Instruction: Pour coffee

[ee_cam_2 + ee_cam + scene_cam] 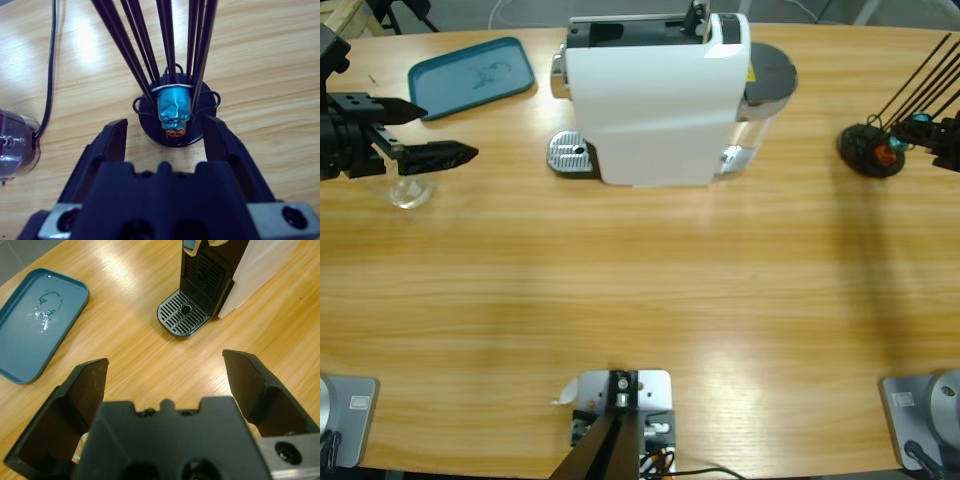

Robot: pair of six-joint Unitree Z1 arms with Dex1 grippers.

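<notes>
While the long wooden table (640, 300) lies mostly bare, we see the white coffee machine (655, 95) standing at its far middle, its round drip grate (570, 153) facing the left side with nothing on it. A teal tray (470, 75) rests near the far left corner, holding only a smear of something clear. At the far right stands a black capsule rack (870, 150) of thin rods with a blue capsule (174, 107) in its base.

By our judgement the pour has hardly begun: no cup sits under the spout, and neither arm holds a thing. The left gripper (425, 130) hovers with jaws spread wide and empty just over a small clear glass (408, 190) at the left edge (we cannot tell whether any coffee lies in it, and we see none elsewhere). The glass stands upright, long axis vertical, mouth up.

The right gripper (165, 137) faces the rack, jaws parted on either side of the capsule, close but gripping nothing.

Everything is left: taking hold of the vessel, carrying it, tipping it.
</notes>
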